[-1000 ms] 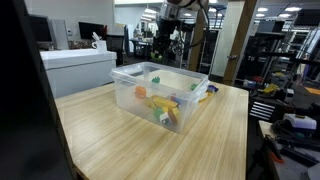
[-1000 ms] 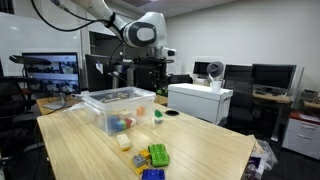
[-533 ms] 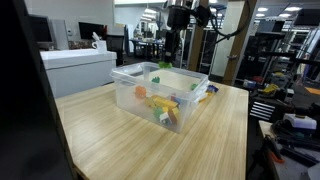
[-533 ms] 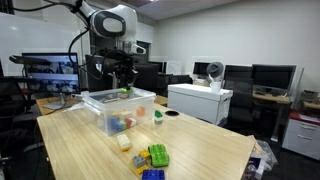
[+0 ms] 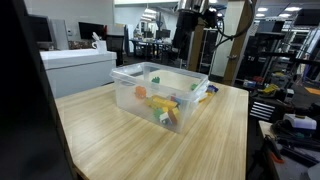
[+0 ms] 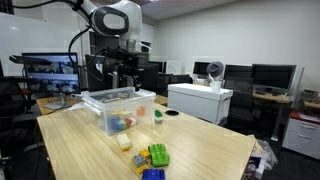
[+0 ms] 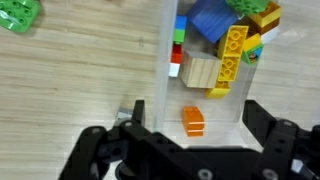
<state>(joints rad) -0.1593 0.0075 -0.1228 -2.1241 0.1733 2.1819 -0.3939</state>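
Gripper: your gripper (image 6: 125, 78) hangs over the bin with its jaws spread wide and nothing between them. It is released, not grasping.
Nearest thing: the orange block (image 7: 193, 120) lies flat on the bin floor, straight below the gap between the jaws in the wrist view and just inside the bin wall. Nothing touches it.
Bin: the clear plastic bin (image 5: 135, 95) has no lid and stands on the wooden table (image 5: 110, 140), towards its far edge in both exterior views. I judge that the walls are what keep the loose pieces together.
Bin contents: beyond the orange block you have a yellow block (image 7: 232, 60) with studs, a blue block (image 7: 208, 18) and a plain wooden block (image 7: 200, 72). These 3 are bunched up and touching. A small red, green and white stack (image 7: 177, 50) leans against the wall.
Outside the bin: 1 green block (image 7: 18, 14) lies on the table on the other side of the wall, well apart from the jaws. A pile of blocks (image 6: 155, 155) in green and yellow sits near the table's near edge in an exterior view.
Why it lies so: the orange block rests on its broad face, so I judge it is settled and not propped up.
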